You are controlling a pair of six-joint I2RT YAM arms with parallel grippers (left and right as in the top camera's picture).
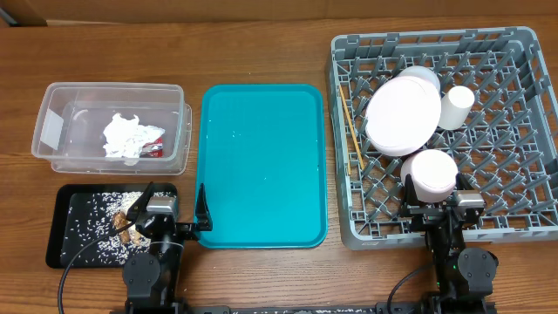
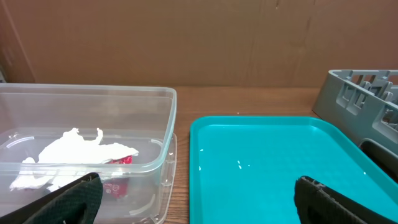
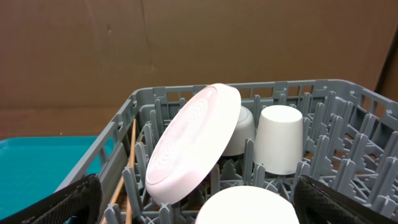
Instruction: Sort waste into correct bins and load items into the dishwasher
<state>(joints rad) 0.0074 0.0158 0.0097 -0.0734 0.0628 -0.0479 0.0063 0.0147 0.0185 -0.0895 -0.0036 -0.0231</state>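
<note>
The clear tub point(image 1: 61, 105) at the left holds the crumpled white napkin point(image 1: 126, 135) and the red wrapper point(image 1: 155, 146). In front of it the black tray point(image 1: 59, 235) carries scattered rice grains and a brown scrap point(image 1: 122, 222). The grey dish rack point(image 1: 488, 39) on the right holds a tilted white plate point(image 1: 403, 115), a bowl point(image 1: 423, 77) behind it, a cup point(image 1: 455, 107), an upturned bowl point(image 1: 433, 174) and chopsticks point(image 1: 353, 135). My left gripper point(image 1: 171, 206) is open between the black tray and the teal tray. My right gripper point(image 1: 436, 201) is open just in front of the upturned bowl point(image 3: 249, 208), not touching it.
The large teal tray point(image 1: 261, 157) lies bare in the middle, between the tub and the rack. The left wrist view looks over the tub's corner point(image 2: 165, 143) and the teal tray point(image 2: 267, 168). A brown cardboard wall stands behind the table.
</note>
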